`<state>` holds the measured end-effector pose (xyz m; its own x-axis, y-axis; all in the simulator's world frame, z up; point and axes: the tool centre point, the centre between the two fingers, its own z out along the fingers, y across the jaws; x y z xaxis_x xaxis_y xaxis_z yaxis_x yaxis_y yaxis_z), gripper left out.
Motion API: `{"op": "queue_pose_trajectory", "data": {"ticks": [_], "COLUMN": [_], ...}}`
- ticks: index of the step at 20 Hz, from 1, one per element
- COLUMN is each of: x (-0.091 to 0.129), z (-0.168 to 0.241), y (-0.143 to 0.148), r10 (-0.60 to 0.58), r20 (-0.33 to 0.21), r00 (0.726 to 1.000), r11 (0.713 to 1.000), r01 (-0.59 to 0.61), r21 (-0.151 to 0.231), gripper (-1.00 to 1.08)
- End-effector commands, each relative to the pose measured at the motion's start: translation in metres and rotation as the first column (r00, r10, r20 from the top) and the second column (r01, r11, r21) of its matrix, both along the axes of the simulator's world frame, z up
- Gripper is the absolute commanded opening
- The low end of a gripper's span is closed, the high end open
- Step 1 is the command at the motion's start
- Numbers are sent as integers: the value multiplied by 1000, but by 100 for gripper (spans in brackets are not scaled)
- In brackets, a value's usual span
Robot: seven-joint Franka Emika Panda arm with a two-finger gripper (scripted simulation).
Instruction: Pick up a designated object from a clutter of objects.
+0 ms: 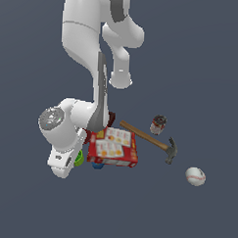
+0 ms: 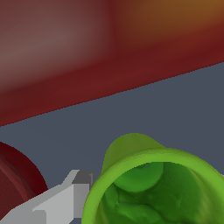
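The green cup [image 2: 153,188] fills the near part of the wrist view, hollow side toward the camera. One grey fingertip [image 2: 81,183] lies against its outer rim; the other finger is at the frame's edge, so the jaws straddle the cup and appear closed on it. In the exterior view the cup [image 1: 79,159] peeks out beside my hand. The gripper [image 1: 76,161] is low at the left end of the red cracker box [image 1: 112,147]. The clutter also holds the hammer [image 1: 149,137], the small can [image 1: 158,124], the white baseball [image 1: 195,176] and the blue ball [image 1: 97,166].
The dark red bowl [image 2: 17,179] sits close beside the visible finger, and in the exterior view [image 1: 110,118] it is mostly hidden behind the arm. The cracker box's side [image 2: 87,52] stands as a wall just beyond the cup. Grey floor [image 2: 131,118] lies between them.
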<state>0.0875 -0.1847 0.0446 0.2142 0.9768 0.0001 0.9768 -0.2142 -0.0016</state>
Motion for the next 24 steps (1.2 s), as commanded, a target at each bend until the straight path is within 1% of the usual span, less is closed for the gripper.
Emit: {"op": "queue_pose_trajectory", "data": {"ticks": [1, 6, 11, 24], "x": [-1, -9, -20, -66], "z": [5, 21, 47, 148], "y": [2, 12, 27, 86], "r10": [0, 0, 1, 1], "r20": [2, 2, 1, 0], "r00": [1000, 1000, 1000, 1000], "r11": [1000, 1000, 1000, 1000], "r01": [0, 0, -1, -1], "r21": [-1, -1, -2, -5], "gripper": [-100, -100, -100, -100]}}
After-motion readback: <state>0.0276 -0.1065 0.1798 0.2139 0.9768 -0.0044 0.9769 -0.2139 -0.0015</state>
